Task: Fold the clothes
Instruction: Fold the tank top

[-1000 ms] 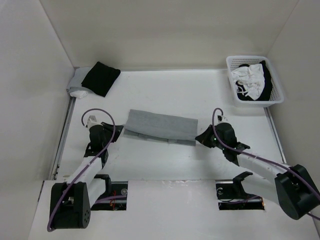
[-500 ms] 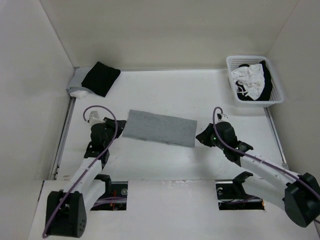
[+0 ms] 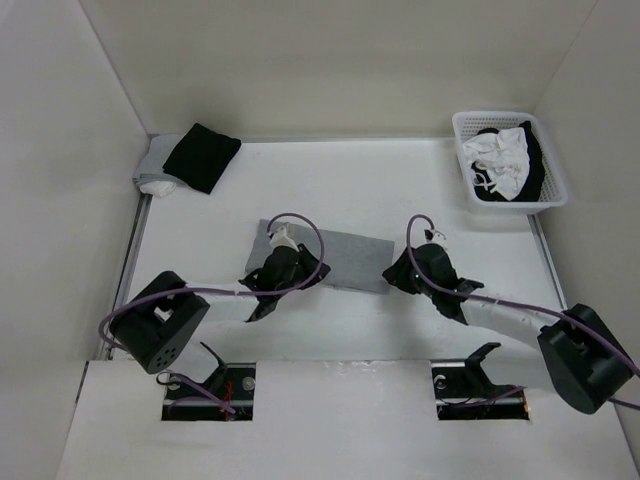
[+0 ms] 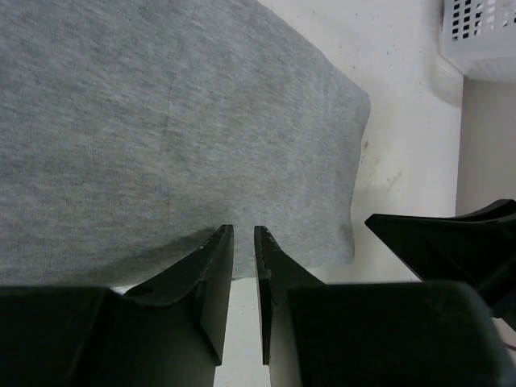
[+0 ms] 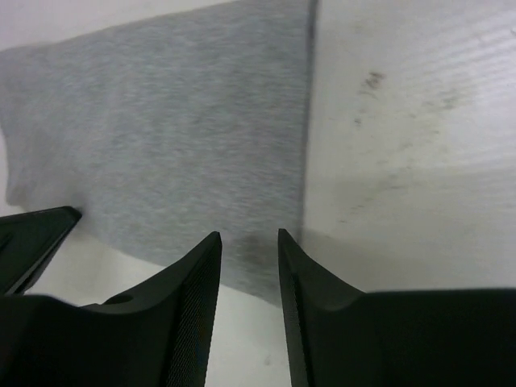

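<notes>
Left gripper (image 4: 243, 234) is swinging in to the grey tank top (image 4: 161, 121), barely parted, empty; right gripper (image 5: 248, 238) is spreading wider, empty. Both should be pinching every layer evenly.

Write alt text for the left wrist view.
A light grey tank top lies on the white table, filling most of the view. The left gripper, narrowly parted, points at its near edge; a white basket peeks in top right.

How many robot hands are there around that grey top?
2. The left hand is at the near edge of the grey top. The right hand is at its near right corner. Both are open, and neither is gripping the top.
</notes>
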`<state>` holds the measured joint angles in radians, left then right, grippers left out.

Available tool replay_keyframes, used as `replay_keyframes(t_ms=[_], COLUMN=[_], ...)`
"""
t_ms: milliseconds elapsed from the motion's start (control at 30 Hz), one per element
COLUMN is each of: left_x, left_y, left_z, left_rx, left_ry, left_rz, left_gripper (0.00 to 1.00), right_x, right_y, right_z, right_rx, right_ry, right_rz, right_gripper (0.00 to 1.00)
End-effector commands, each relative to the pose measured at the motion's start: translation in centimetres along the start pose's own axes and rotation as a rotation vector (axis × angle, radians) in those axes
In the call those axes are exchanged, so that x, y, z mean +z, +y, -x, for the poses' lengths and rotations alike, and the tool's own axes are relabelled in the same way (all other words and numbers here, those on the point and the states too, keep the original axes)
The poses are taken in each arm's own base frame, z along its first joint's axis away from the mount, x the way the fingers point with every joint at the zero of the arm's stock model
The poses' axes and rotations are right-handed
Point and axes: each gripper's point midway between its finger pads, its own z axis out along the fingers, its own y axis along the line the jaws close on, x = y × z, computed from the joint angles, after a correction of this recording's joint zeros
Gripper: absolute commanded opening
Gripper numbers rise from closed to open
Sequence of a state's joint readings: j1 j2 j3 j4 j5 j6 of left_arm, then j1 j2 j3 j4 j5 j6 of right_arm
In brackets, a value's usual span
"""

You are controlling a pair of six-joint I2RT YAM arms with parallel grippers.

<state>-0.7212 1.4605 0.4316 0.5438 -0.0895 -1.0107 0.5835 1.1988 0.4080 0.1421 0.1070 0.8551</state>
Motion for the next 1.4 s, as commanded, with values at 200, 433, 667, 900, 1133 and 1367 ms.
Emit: replay_keyframes(t_ms=[200,433,667,900,1133,1367], left_x=[-0.6,-1.4,-1.4,-3.0,-4.9,-6.8], left_y=[1.0,2.0,0.7,-3.2,-4.5,-1.8], left_z=[-0.4,-0.5,-1.0,-1.1,2.6,5.6], left_rx=[-0.050,-0.036,-0.016,-0.017,-0.001,-0.038], left_ry=[-0.033,-0.037,-0.021,-0.012,-0.089,-0.167], left_rz=[-0.025,-0.017,-0.044,-0.149,-0.174,-0.140], left_gripper=[0.15,0.15,0.15,0.16,0.17,0.17], right_x=[2.1,3.4,1.4,-4.1,-7.4,-4.8], right_y=[-1.7,-1.9,-1.9,-2.4,1.6,8.0], right_z=[-0.6,0.4,3.3,6.8,11.4,10.4], right_rx=[0.095,0.217,0.244,0.163,-0.022,-0.305], right_ry=[-0.005,-0.046,-0.168,-0.290,-0.350,-0.266], right_rz=[-0.058,-0.035,-0.017,-0.051,-0.062,-0.098], right_gripper=[0.41,0.28,0.01,0.00,0.01,0.02])
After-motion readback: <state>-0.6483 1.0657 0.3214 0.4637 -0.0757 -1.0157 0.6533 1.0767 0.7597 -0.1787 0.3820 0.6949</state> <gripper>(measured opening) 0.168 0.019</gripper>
